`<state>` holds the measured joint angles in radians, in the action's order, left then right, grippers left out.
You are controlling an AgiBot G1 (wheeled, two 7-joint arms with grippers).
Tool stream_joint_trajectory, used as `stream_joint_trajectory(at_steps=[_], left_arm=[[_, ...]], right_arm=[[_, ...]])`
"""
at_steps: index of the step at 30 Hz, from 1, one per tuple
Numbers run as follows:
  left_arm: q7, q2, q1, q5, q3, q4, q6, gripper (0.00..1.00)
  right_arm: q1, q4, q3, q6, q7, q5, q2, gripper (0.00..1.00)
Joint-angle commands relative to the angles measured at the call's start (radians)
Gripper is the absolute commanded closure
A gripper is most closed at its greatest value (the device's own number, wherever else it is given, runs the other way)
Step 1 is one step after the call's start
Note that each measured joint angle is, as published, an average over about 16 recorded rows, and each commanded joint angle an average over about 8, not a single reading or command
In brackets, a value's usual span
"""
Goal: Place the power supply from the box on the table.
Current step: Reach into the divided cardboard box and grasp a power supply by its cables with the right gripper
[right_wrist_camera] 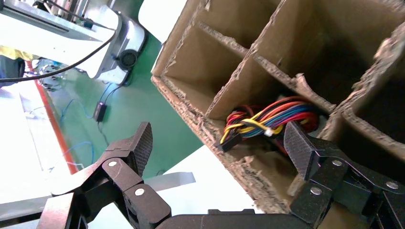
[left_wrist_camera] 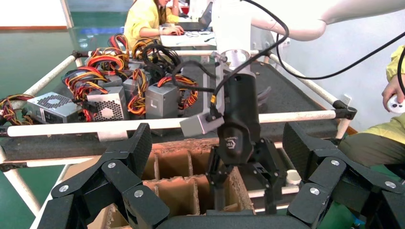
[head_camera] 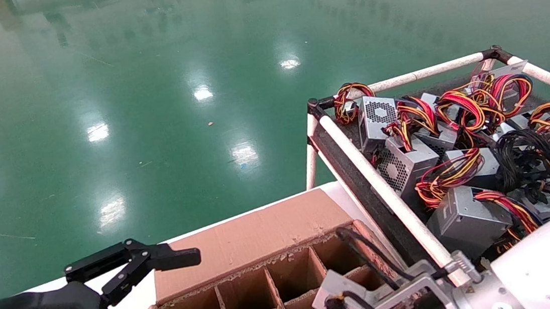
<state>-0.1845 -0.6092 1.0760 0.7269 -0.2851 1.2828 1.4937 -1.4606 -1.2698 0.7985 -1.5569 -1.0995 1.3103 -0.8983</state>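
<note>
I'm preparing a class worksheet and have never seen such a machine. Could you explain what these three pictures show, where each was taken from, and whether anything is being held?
This is a two-armed robot. The head camera looks down on a cardboard box with divider cells and a railed table already holding several power supplies. Each wrist camera looks past its own claw. The right claw, open, is over a cell containing a power supply's coloured wires. The left claw, also open, waits beside the box. Nothing is held.

Factory floor, glossy green epoxy floor [head_camera: 147, 86]; pipe-railed table [head_camera: 384, 192], seated workers [left_wrist_camera: 143, 19]
</note>
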Motion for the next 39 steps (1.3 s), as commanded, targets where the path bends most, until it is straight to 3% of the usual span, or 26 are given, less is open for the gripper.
stream_joint_trajectory(at_steps=[1, 23, 25, 27, 31, 33, 36, 39], left_arm=[[0.0, 0.0, 0.0, 0.0, 0.0, 0.0, 0.0, 0.0], [0.001, 0.001, 0.0, -0.001, -0.002, 0.0, -0.001, 0.0], [0.001, 0.001, 0.0, -0.001, -0.002, 0.0, -0.001, 0.0], [0.001, 0.001, 0.0, -0.001, -0.002, 0.0, -0.001, 0.0], [0.001, 0.001, 0.0, -0.002, -0.002, 0.0, -0.001, 0.0], [0.001, 0.001, 0.001, -0.002, -0.002, 0.0, -0.001, 0.0], [0.001, 0.001, 0.001, -0.002, -0.003, 0.0, -0.001, 0.0], [0.001, 0.001, 0.001, -0.002, -0.003, 0.0, -0.001, 0.0]], right_arm=[[-0.004, -0.001, 0.013, 0.0, -0.017, 0.001, -0.007, 0.0], [-0.035, 0.013, 0.103, 0.017, -0.112, 0.065, -0.071, 0.01], [-0.036, 0.018, 0.109, 0.018, -0.119, 0.068, -0.077, 0.09], [-0.037, 0.022, 0.114, 0.018, -0.126, 0.071, -0.084, 0.25], [-0.039, 0.028, 0.121, 0.023, -0.133, 0.074, -0.094, 0.7], [-0.04, 0.031, 0.123, 0.024, -0.135, 0.076, -0.098, 0.87], [-0.04, 0.037, 0.127, 0.028, -0.138, 0.079, -0.103, 0.99], [-0.038, 0.041, 0.13, 0.032, -0.142, 0.081, -0.107, 1.0]])
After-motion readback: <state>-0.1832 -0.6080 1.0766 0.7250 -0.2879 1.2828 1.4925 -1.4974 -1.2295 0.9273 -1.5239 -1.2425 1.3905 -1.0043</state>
